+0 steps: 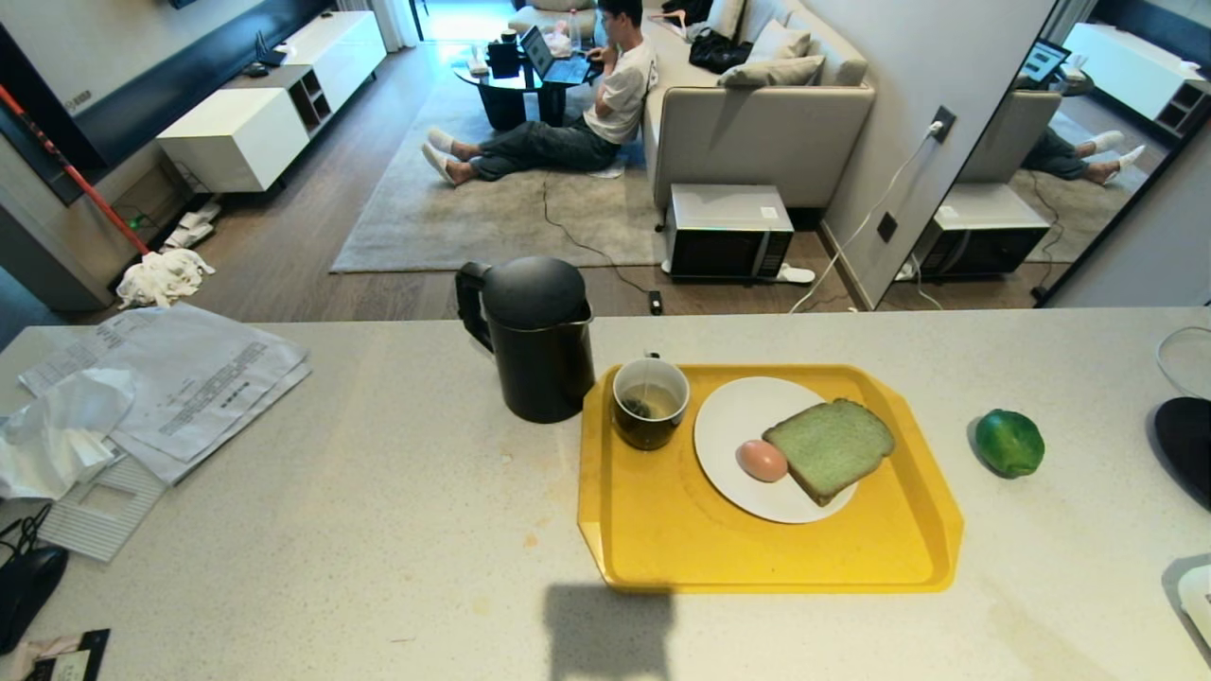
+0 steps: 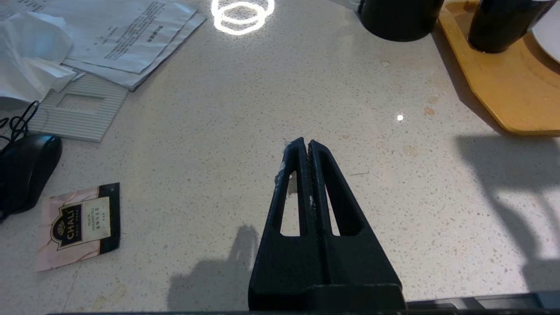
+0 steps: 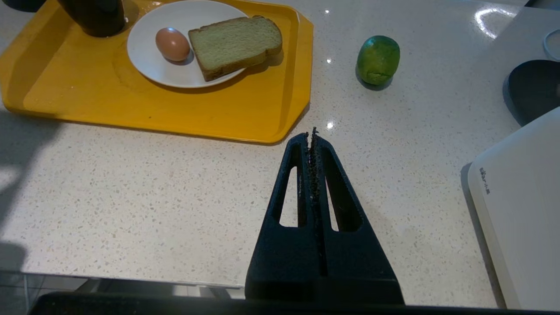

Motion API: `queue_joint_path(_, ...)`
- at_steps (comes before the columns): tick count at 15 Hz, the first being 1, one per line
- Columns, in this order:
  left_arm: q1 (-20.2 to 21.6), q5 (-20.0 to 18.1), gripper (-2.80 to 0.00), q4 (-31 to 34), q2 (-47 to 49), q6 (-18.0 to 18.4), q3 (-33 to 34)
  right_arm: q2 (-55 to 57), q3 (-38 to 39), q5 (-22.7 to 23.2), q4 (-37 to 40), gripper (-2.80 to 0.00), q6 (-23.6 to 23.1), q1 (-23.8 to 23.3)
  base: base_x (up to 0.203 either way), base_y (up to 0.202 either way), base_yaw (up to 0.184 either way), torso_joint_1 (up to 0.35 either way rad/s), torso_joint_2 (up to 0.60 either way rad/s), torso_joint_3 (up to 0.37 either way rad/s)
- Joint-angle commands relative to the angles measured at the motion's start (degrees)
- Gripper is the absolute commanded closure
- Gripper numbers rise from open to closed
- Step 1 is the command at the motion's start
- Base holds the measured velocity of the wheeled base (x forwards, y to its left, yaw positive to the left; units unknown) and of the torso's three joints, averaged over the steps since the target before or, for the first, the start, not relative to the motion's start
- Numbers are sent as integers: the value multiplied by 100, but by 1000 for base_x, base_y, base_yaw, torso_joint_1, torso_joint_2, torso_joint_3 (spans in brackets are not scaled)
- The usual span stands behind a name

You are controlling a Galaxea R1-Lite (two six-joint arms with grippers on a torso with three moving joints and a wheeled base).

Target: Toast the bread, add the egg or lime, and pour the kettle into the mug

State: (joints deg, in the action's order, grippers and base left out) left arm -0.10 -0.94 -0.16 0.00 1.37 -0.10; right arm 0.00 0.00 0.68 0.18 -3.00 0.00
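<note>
L gripper (image 2: 306,146): fingers pressed together, nothing held, hanging over bare speckled counter (image 2: 280,100) near its front edge. A tea sachet (image 2: 78,225) lies flat near it, a black mouse (image 2: 26,170) and papers (image 2: 127,30) further out on the robot's left. R gripper (image 3: 313,135): fingers likewise shut tight, empty, just off the near corner of the yellow tray (image 3: 131,109). Neither arm shows in head view; both read as parked, no step in hand.

Tray holds the service set, prob. grouped for carrying: mug (image 1: 650,402) at its far-left corner, tea bag and liquid inside, string over the rim. White plate (image 1: 733,426) beside it. Egg (image 1: 762,461) rests on the plate, touching the bread's (image 1: 830,447) left edge. Bread lies flat, long axis diagonal, rounded top pointing far-right, overhanging the plate rim slightly.

Kettle (image 1: 535,340) upright on the counter, just beside the tray's far-left corner, handle toward far-left. Spout not made out.

Lime (image 1: 1009,442) off the tray, well to its right on the counter, apart from all else.

Judgement: layout looks finished, lime left as the unused option
</note>
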Motion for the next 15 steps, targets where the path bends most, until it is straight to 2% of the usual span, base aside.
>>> queue_joint_path(1, 1, -3, 0, -2, 9, -2, 1, 9, 9, 2, -1, 0, 1, 0, 0, 0, 0, 0, 0, 0)
queue_joint_path(9, 1, -3, 0, -2, 9, 4, 1, 9, 9, -7, -1, 0, 1, 0, 0, 0, 0, 0, 0, 0)
queue_joint_path(15, 1, -3, 0, -2, 9, -5, 1, 9, 9, -7, -1, 0, 1, 0, 0, 0, 0, -55, 107, 58)
